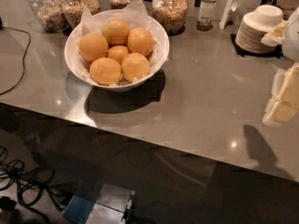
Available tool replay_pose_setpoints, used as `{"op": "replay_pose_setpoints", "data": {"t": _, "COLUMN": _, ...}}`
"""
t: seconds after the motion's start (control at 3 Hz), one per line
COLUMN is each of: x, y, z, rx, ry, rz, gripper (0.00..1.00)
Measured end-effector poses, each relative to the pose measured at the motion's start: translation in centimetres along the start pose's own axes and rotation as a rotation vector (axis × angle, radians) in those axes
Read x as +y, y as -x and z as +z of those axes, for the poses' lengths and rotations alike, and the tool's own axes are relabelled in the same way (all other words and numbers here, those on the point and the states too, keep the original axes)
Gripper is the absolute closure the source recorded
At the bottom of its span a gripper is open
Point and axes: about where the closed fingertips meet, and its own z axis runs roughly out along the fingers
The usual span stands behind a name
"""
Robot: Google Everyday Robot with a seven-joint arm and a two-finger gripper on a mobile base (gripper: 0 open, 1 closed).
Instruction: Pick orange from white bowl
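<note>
**Counter layout.** The grey counter (201, 78) carries the white bowl (161, 55) on its far left section. The bowl stands upright and is lined with crinkled white paper (135, 9) that rises above the far rim.

**Bowl contents.** Five large oranges lie in a ring inside the bowl:
- far orange (116, 31)
- left orange (93, 46)
- right orange (140, 41)
- near-right orange (135, 66), touching a fifth fruit, the near-left orange (105, 70)

A smaller orange (118, 53) sits in the middle, touching its neighbours. All fruit rests in the bowl; none is lifted.

**Gripper.** The gripper (285, 101) is at the right edge of the view, above the right part of the counter and well apart from the bowl. Only pale yellow and white parts of it are in view, cut off by the edge. It is open. Nothing can be seen in its hold. Its shadow (259, 146) falls on the counter near the front edge.

**Other items.** Four glass jars (170, 6) of grain-like contents stand in a row along the far side, just behind the bowl. A clear bottle (206, 8) stands to their right. A stack of small white dishes (259, 29) sits on a dark mat at the far right. A black cable (21, 62) curves across the counter's left end. More cables (18, 176) lie on the dark floor below.
</note>
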Motion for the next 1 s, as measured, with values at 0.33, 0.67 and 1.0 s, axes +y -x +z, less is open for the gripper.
{"op": "replay_pose_setpoints", "data": {"t": 0.33, "x": 0.0, "y": 0.0, "z": 0.0, "rx": -0.001, "ry": 0.000, "rz": 0.000, "gripper": 0.00}}
{"op": "replay_pose_setpoints", "data": {"t": 0.67, "x": -0.2, "y": 1.3, "z": 0.9, "rx": -0.047, "ry": 0.013, "rz": -0.027, "gripper": 0.00}}
{"op": "replay_pose_setpoints", "data": {"t": 1.0, "x": -0.4, "y": 5.3, "z": 3.0, "rx": -0.135, "ry": 0.051, "rz": -0.105, "gripper": 0.00}}
